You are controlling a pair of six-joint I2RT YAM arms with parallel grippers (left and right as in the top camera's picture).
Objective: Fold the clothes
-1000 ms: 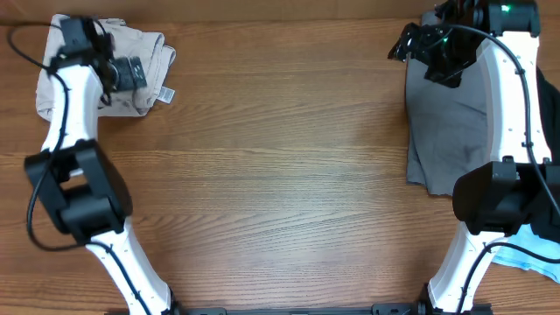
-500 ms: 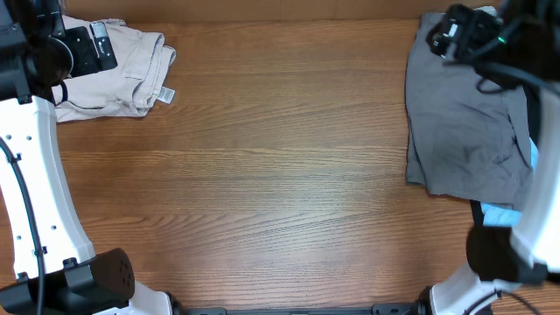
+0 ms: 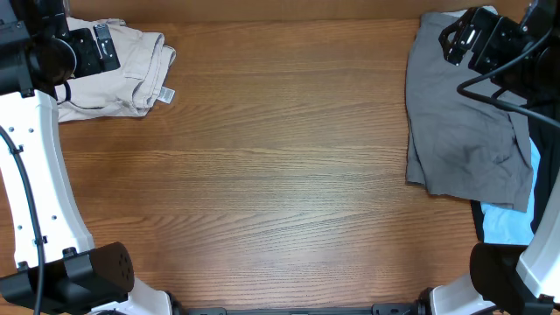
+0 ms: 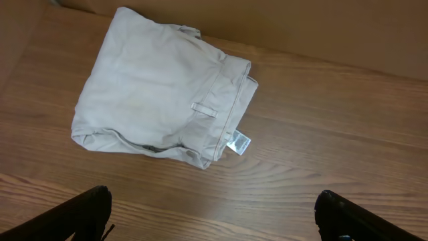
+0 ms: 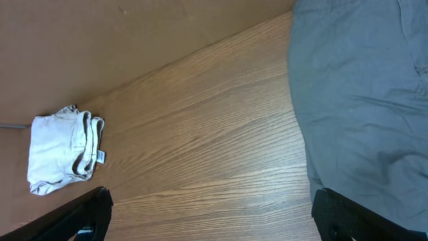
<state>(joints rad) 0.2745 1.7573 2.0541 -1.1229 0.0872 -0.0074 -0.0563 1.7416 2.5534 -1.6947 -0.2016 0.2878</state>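
The clothes lie in two places. Pale beige shorts (image 3: 127, 79) (image 4: 160, 100) (image 5: 63, 147) are folded at the far left corner, with a small white label (image 4: 239, 142) at their right edge. Grey shorts (image 3: 464, 122) (image 5: 361, 87) lie spread flat at the far right. A light-blue garment (image 3: 503, 226) and a strip of black cloth (image 3: 478, 210) peek out beneath them. My left gripper (image 3: 87, 51) (image 4: 212, 201) hangs open above the beige shorts, holding nothing. My right gripper (image 3: 472, 39) (image 5: 210, 199) hangs open above the grey shorts' far part, also holding nothing.
The wooden table (image 3: 280, 175) spans the view between the two piles. A brown wall (image 5: 134, 40) rises behind the table's far edge. Both white arms stand at the table's left and right sides.
Both arms have risen from low over the garments and pulled outward to the sides. In the last half second the right gripper shifted slightly right. Both grippers stayed open.
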